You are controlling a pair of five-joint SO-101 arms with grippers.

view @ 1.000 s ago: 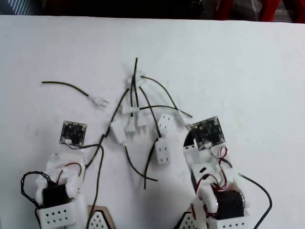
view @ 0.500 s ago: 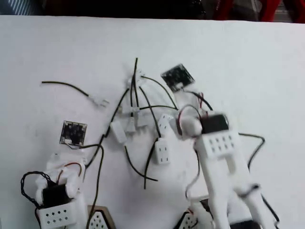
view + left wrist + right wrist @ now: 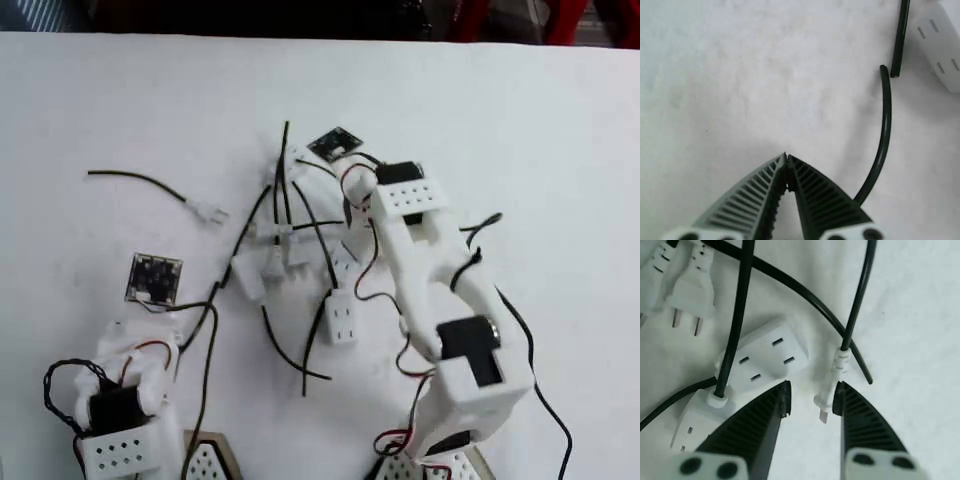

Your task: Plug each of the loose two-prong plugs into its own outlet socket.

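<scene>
The right gripper (image 3: 811, 392) stands wide open astride a loose plug (image 3: 824, 401), holding nothing; just beside lies an outlet socket (image 3: 762, 357); two sockets, three plugs counted there; the left gripper (image 3: 786, 167) is closed, empty.

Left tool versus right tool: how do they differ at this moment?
The left tool is shut; the right tool is open. The left tool holds nothing, over bare table beside a black cable; the right tool straddles a small white plug beside an outlet block. Both point down at the table.
</scene>
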